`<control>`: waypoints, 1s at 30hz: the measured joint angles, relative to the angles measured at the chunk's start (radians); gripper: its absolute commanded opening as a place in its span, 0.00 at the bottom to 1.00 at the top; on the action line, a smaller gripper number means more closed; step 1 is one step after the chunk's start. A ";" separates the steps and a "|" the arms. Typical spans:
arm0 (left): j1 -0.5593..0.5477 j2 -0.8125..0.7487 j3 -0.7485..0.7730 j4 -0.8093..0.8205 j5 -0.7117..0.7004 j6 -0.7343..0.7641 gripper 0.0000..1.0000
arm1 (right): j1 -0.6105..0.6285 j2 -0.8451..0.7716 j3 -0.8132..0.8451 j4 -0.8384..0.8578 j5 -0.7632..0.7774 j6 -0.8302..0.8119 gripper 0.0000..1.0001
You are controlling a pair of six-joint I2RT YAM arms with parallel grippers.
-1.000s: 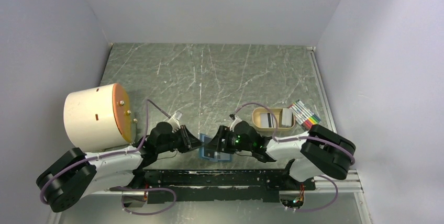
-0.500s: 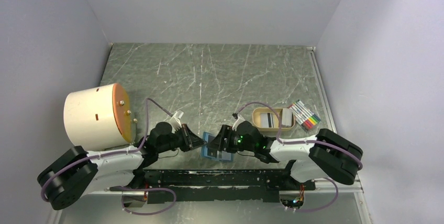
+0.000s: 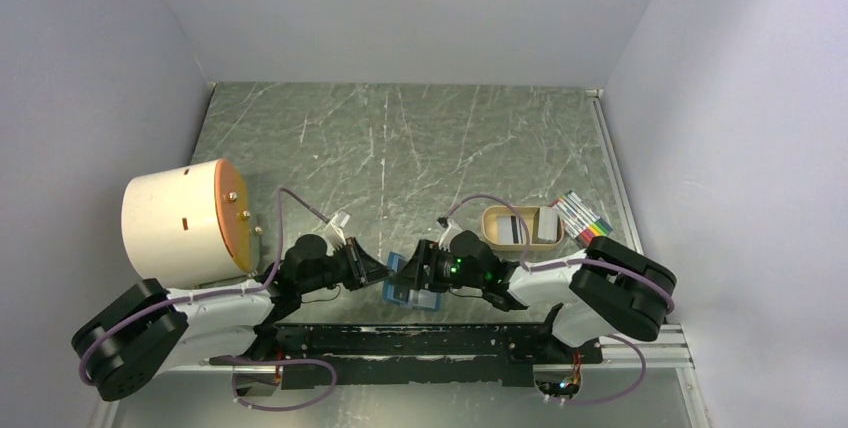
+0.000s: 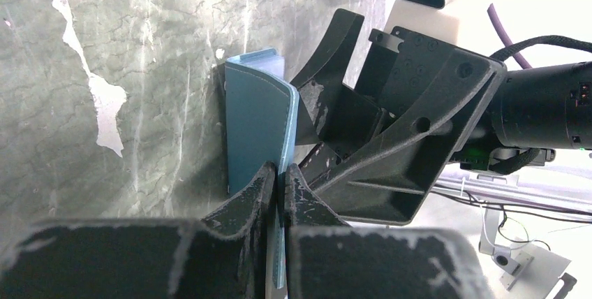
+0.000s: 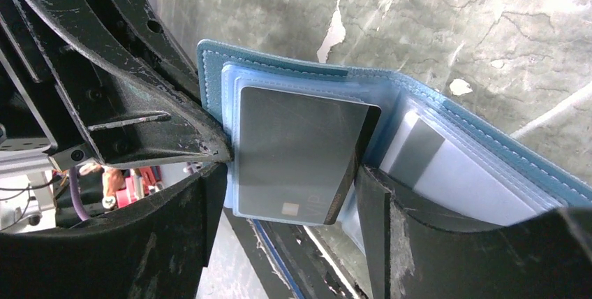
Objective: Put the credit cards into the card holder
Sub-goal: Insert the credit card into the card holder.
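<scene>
**Task item.** The card holder [image 3: 400, 293] is a teal-blue folding wallet with pale stitching along its edge and clear plastic sleeves inside. It lies open on the counter [image 3: 400, 138] at 6 o'clock, at the near edge, between the two arms.

**Left arm.** The left gripper [image 4: 278, 177] has its fingers narrowed almost to nothing, pinching the free edge of the holder's cover. The cover stands up off the counter and bows slightly.

**Right arm.** The right gripper [image 5: 292, 170] has its fingers spread to a card's width. One finger rests against each long edge of a grey credit card [image 5: 297, 145], clasping it. This card has a dark stripe down one edge and sits over the front sleeve.

**View differences.**
- The right wrist view best shows the holder's interior, including a pale credit card [image 5: 454, 173] with a grey stripe sleeved in the other half, at 3 o'clock of the grey one.
- The left wrist view alone shows the cover's plain teal outside and how thin the pinch is.
- The top view hides both grips under the wrists.
- Only the top view shows all the surroundings:
  - a tan oval tray [image 3: 487, 226] at 2 o'clock of the holder, with more cards [image 3: 512, 229] inside;
  - a pack of coloured markers [image 3: 585, 216] at 3 o'clock of the tray;
  - a white cylinder [image 3: 175, 223] at the counter's 8 o'clock.
</scene>
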 measured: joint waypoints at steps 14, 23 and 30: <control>-0.005 -0.084 0.056 -0.203 -0.069 0.024 0.09 | -0.005 -0.089 0.103 -0.309 0.083 -0.063 0.73; -0.006 -0.076 0.083 -0.271 -0.089 0.037 0.09 | -0.005 -0.109 0.180 -0.476 0.105 -0.095 0.52; -0.007 -0.108 0.097 -0.328 -0.109 0.037 0.09 | 0.002 -0.139 0.181 -0.470 0.097 -0.089 0.68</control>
